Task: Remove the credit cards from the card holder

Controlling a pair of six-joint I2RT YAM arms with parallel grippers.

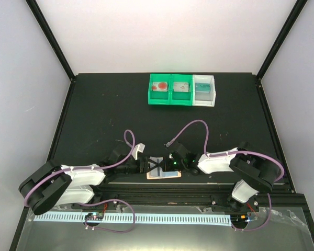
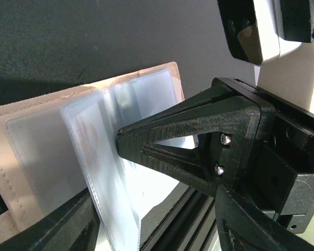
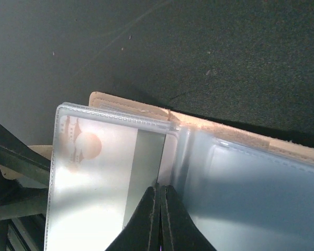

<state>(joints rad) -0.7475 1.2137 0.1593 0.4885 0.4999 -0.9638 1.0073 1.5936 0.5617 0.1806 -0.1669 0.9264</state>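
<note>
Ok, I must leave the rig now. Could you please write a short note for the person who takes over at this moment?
Left gripper: open, one finger on each side of a raised clear sleeve.
Right gripper: shut, tips at the inner edge of that sleeve; I cannot tell whether it pinches it.
Card holder: lies open at the near edge of the table, between the two grippers.
Done: holder opened, one sleeve lifted.
Left: the card with a dark stripe is still inside its sleeve; I see other cards already out in the bins at the back of the table, so not all remain to be pulled.
</note>
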